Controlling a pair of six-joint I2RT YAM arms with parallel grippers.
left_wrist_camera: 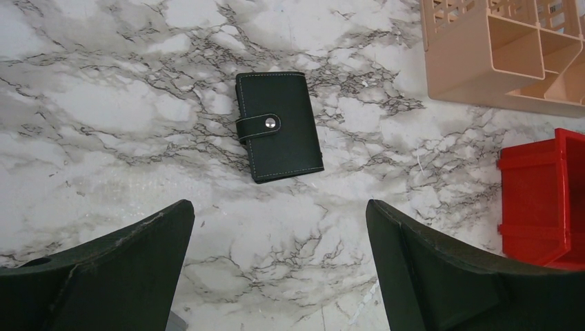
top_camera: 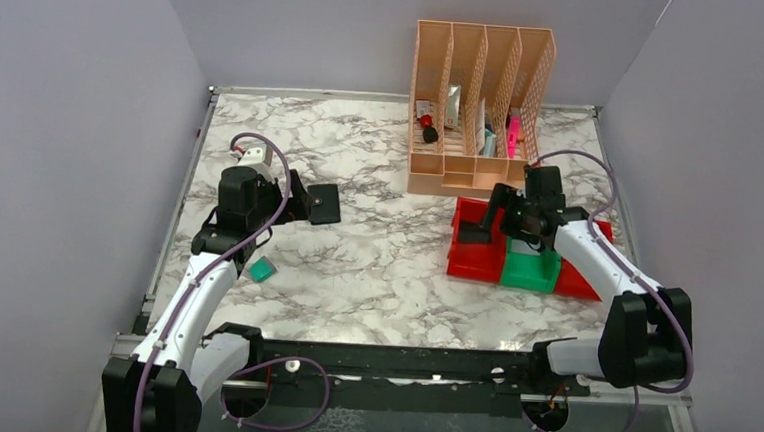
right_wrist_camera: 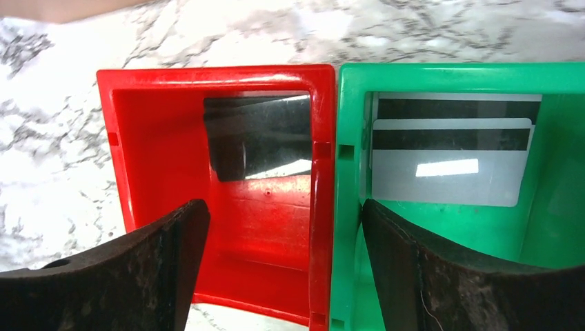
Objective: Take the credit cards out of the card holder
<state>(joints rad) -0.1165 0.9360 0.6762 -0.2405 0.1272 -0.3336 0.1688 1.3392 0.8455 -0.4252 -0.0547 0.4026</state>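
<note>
Left of the peach organizer (top_camera: 480, 107), our left fingers (left_wrist_camera: 124, 269) stood apart with the shut card holder (left_wrist_camera: 278, 125) flat on the table (left_wrist_camera: 103, 103) just ahead, long axis pointing away; our right fingers (right_wrist_camera: 138, 276), also apart, hung farther off.

Card holder (left_wrist_camera: 278, 126) flat and closed on the table (left_wrist_camera: 103, 103), bare marble on all four sides; left hand (left_wrist_camera: 279, 207) short of it, fingers spread, nothing standing between the two; peach organiser (left_wrist_camera: 497, 55) and red bins (top_camera: 476, 252) to the holder's right, well apart from it; small teal object (top_camera: 262, 268) on the table beside the left arm; right hand (right_wrist_camera: 283, 203) above the wall shared by a red bin and the green bin (right_wrist_camera: 448, 72), fingers spread; grey walls (top_camera: 61, 156) closing the table on three sides.
</note>
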